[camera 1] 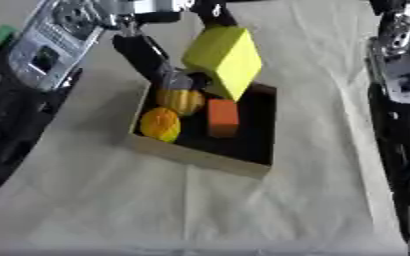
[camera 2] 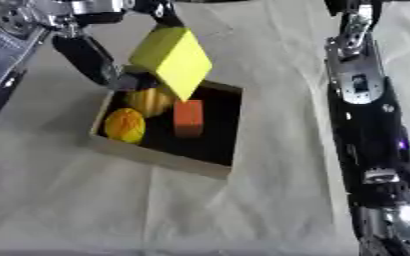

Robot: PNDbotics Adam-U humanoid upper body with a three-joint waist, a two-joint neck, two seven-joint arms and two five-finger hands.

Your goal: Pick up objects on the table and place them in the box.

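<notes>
A large yellow block (camera 1: 225,59) hangs tilted on one corner over the back of the shallow wooden box (camera 1: 200,159). My left hand (camera 1: 145,54) reaches in from the upper left and is shut on the block, with dark fingers at its left side and top. In the dark inside of the box lie an orange block (camera 1: 222,117) and two round yellow-orange things (camera 1: 160,125), one behind the other on the left. The block's lower corner hides part of the box's back edge. My right arm (camera 2: 362,95) runs along the right side; its hand does not show.
A pale wrinkled cloth (camera 1: 200,210) covers the table around the box. My left arm's silver and black parts (camera 1: 42,47) fill the upper left. A small green thing (camera 1: 0,34) shows at the far left edge.
</notes>
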